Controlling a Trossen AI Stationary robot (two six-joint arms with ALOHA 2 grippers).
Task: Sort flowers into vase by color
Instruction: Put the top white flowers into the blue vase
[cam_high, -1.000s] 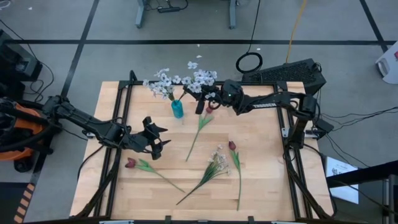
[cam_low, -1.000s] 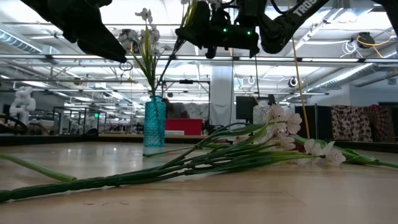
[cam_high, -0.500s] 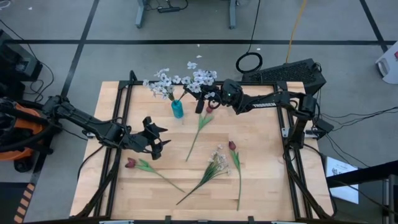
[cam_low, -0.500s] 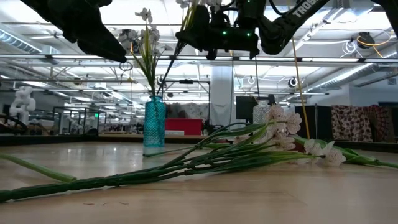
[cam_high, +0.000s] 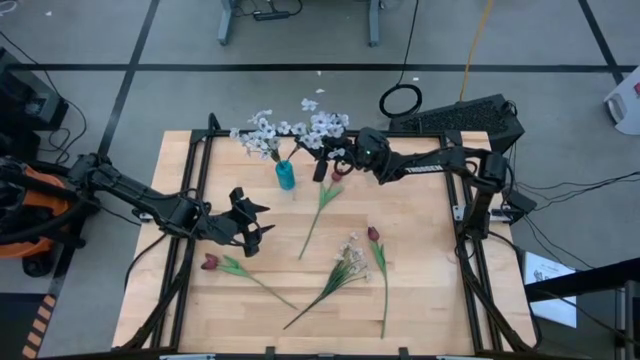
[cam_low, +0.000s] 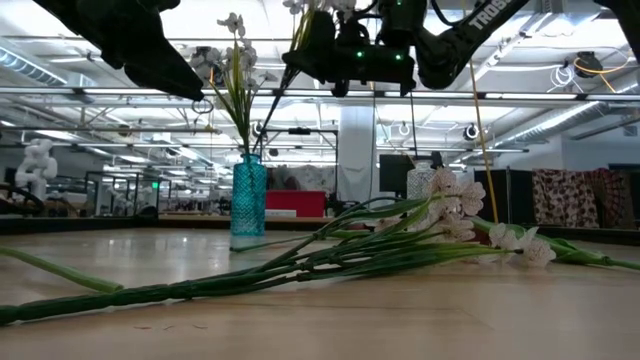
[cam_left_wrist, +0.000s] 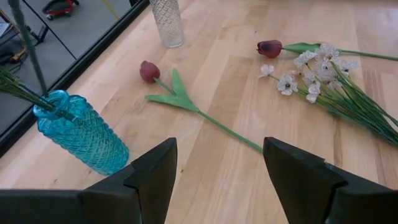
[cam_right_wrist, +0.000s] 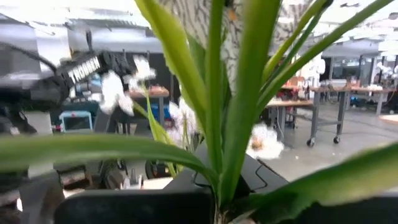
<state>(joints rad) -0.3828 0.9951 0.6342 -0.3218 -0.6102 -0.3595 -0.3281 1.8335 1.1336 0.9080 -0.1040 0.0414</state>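
Note:
A blue glass vase (cam_high: 286, 178) stands near the table's far edge with one white spray (cam_high: 263, 133) in its mouth. My right gripper (cam_high: 322, 160) hovers just right of it, shut on a second white spray (cam_high: 326, 124). Lying flat on the table are a third white spray (cam_high: 349, 252) and three red tulips (cam_high: 210, 262), (cam_high: 373, 235), (cam_high: 337, 177). My left gripper (cam_left_wrist: 219, 149) is open above the table's left middle, over nothing (cam_high: 247, 222). My right gripper pinches the white spray's green stems (cam_right_wrist: 219, 186) below the blossoms, between its two fingers, coming about level from the table's right and lying across the stems. The spray is lifted clear and slants down to the left. Its thin lower stem (cam_low: 272, 110) reaches the blue vase's mouth (cam_low: 250, 160).
A clear glass vase (cam_left_wrist: 168, 22) stands on the far side, near the tulip by my right arm. The table's black frame rails (cam_high: 190, 160) run along its left and right edges. Bare wood (cam_high: 420, 260) lies on the near right.

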